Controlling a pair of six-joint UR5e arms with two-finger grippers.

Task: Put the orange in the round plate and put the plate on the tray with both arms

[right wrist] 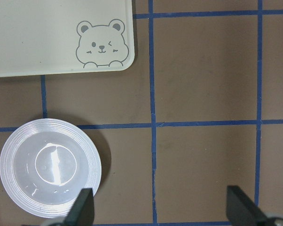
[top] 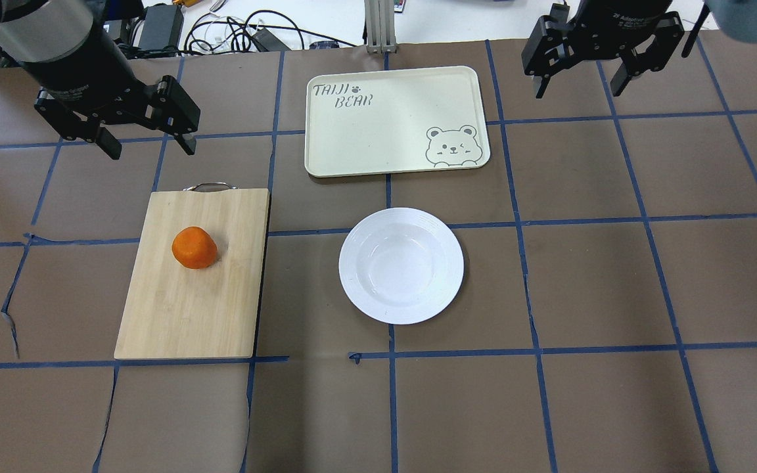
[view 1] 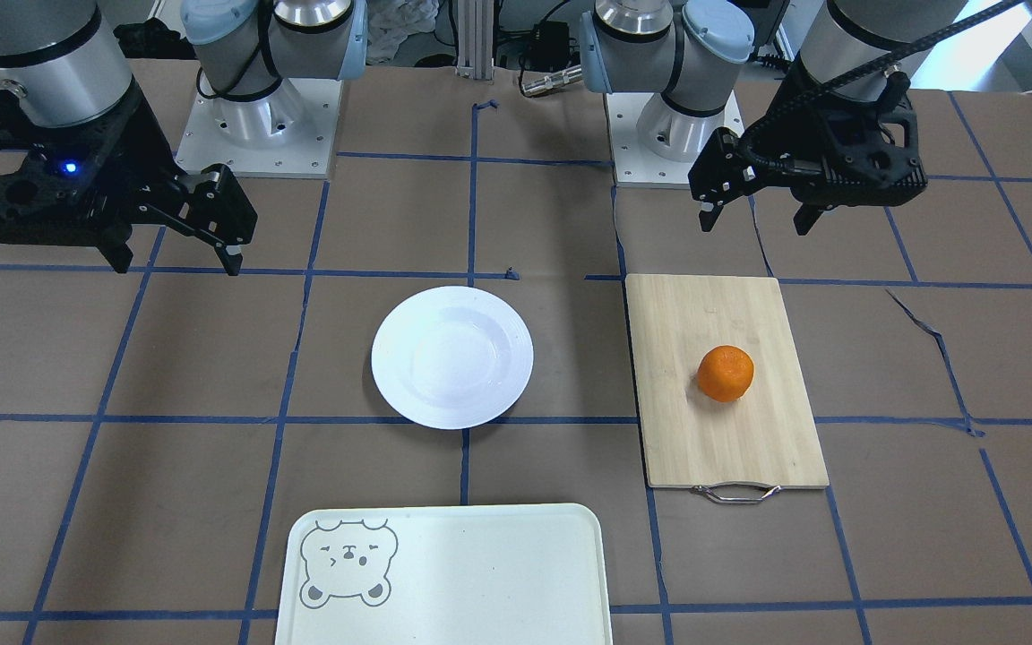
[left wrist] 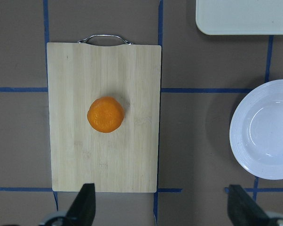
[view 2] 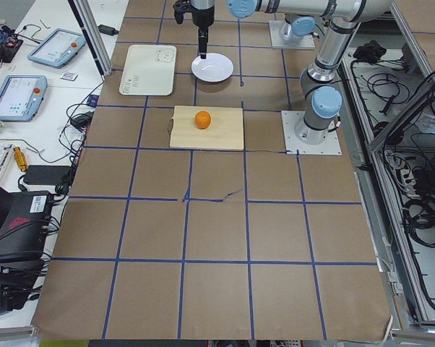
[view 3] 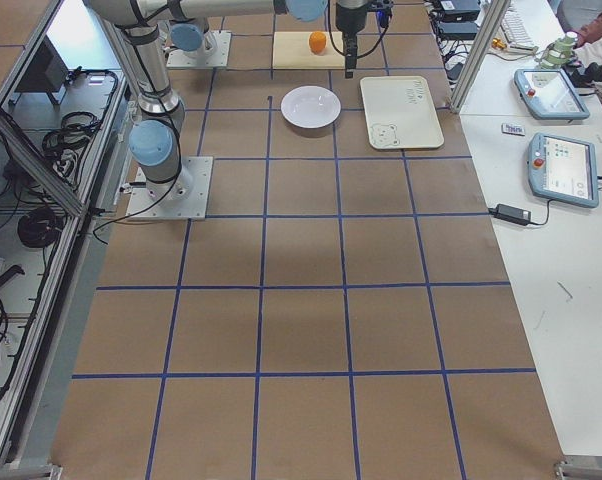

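Observation:
The orange [view 1: 725, 374] [top: 194, 247] [left wrist: 106, 114] lies on a bamboo cutting board [top: 188, 315]. The round white plate [view 1: 391, 358] [top: 353, 263] [right wrist: 10, 179] sits empty mid-table, apart from the board. Beyond it in the overhead view lies the cream tray [top: 385, 125] [view 1: 480, 573] with its bear face, also empty. My left gripper [top: 152, 150] [view 1: 756, 224] [left wrist: 162, 207] hovers open, high over the table near the board. My right gripper [top: 582, 89] [view 1: 177, 266] [right wrist: 161, 209] hangs open above bare table to the right of the tray. Neither holds anything.
The board's metal handle [top: 207, 186] points toward the tray side. Brown paper with blue tape lines [top: 391, 394] covers the table. Cables and boxes [top: 221, 29] lie past the far edge, and both arm bases [view 1: 252, 125] stand on the robot's side.

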